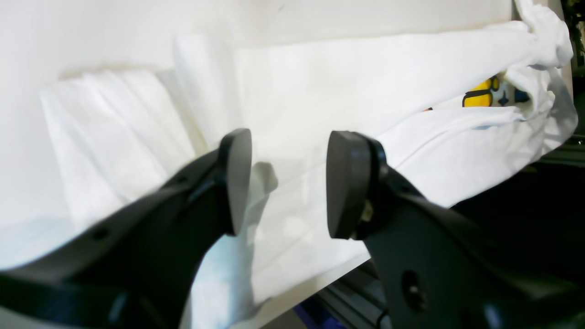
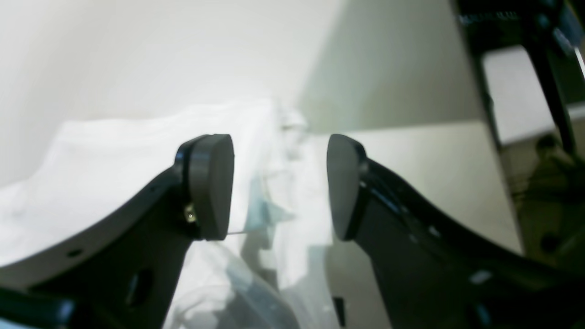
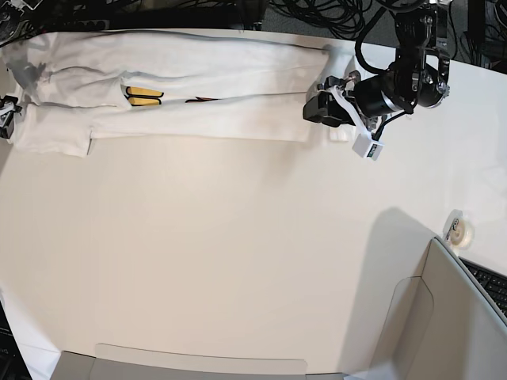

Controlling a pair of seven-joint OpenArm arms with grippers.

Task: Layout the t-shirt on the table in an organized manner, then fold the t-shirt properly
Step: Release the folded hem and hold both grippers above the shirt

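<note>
The white t-shirt (image 3: 198, 87) lies folded into a long strip along the far edge of the table (image 3: 238, 253), with a sliver of yellow and orange print (image 3: 142, 96) showing. My left gripper (image 3: 310, 109) is open at the strip's right end. In the left wrist view it (image 1: 288, 183) hovers empty over plain white cloth (image 1: 320, 91), with the print (image 1: 484, 96) at the far right. My right gripper (image 2: 279, 187) is open and empty above bunched white cloth (image 2: 114, 173). In the base view only a bit of it (image 3: 6, 115) shows, at the shirt's left end.
Grey-beige panels stand at the table's near edge (image 3: 198, 366) and right corner (image 3: 444, 317). A roll of tape (image 3: 462, 229) and a keyboard (image 3: 487, 283) lie at the right. Cables (image 3: 333, 16) run behind the far edge, where the shirt hangs close to it.
</note>
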